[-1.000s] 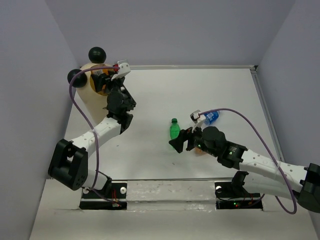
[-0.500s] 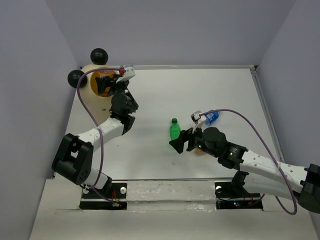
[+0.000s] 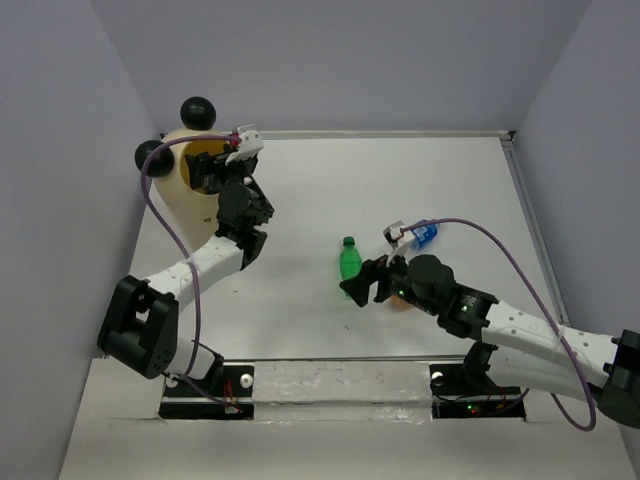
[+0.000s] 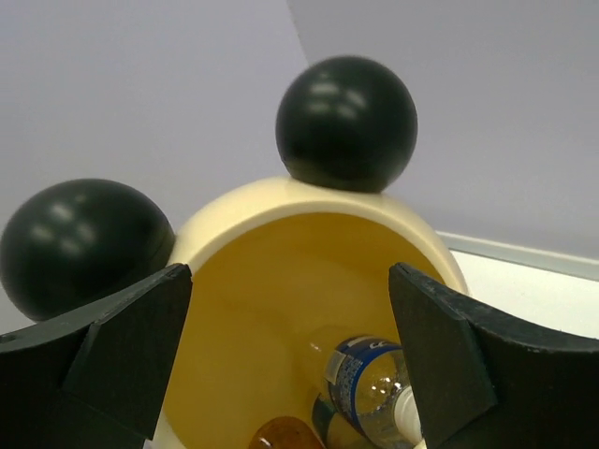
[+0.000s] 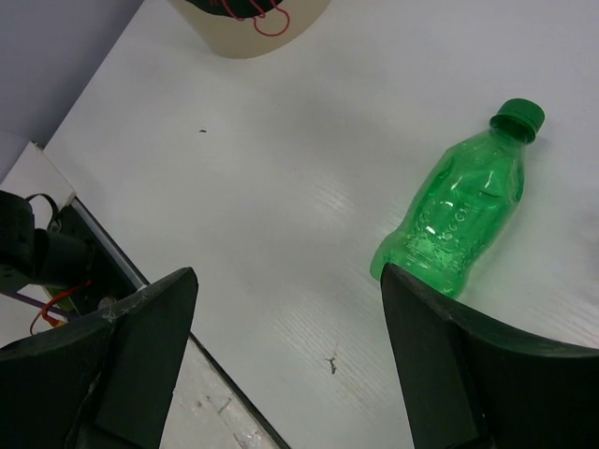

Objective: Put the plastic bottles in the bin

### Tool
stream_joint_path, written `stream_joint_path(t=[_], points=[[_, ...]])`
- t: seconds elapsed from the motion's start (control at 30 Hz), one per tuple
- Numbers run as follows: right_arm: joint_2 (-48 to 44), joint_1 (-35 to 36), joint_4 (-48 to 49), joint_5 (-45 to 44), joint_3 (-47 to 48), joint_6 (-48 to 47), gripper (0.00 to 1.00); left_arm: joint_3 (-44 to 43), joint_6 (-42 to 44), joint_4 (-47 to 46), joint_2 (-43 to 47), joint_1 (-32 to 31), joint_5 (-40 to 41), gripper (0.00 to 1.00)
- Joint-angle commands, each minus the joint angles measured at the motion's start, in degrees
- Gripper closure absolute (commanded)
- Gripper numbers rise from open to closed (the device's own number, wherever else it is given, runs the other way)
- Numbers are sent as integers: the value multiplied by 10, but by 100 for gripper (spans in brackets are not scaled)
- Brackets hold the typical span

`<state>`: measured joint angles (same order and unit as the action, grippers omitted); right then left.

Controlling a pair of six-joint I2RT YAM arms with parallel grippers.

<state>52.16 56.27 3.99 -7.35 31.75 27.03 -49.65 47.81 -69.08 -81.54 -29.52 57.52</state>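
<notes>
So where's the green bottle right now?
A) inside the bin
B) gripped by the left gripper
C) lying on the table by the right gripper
C: the green bottle lies on the table beside the open right gripper, outside the bin.

**Gloss on the plastics, matt on the table**

The green bottle (image 5: 459, 220) is translucent, shiny plastic. The table (image 5: 281, 178) is white, matt and faintly streaked. The bin (image 4: 309, 192) looks smooth and cream with a soft sheen, and its black ball ears (image 4: 346, 122) are glossy. The left end effector (image 4: 290, 323) has matt black fingers (image 4: 131, 360).
</notes>
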Motion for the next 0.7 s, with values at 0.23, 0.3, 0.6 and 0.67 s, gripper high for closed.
stream_joint_path(t=[0.23,0.3,0.6,0.67], points=[[117,-8,-133,-96,106,15,6,-120,-273,283,181,-33,-82,1],[159,-18,-149,-103,135,15,6,-134,-323,342,203,-38,-125,1],[305,-61,-230,-138,252,2,11,-140,-593,620,377,-41,-415,1],[319,-74,-231,-126,255,3,13,-105,-633,638,414,-41,-479,1]])
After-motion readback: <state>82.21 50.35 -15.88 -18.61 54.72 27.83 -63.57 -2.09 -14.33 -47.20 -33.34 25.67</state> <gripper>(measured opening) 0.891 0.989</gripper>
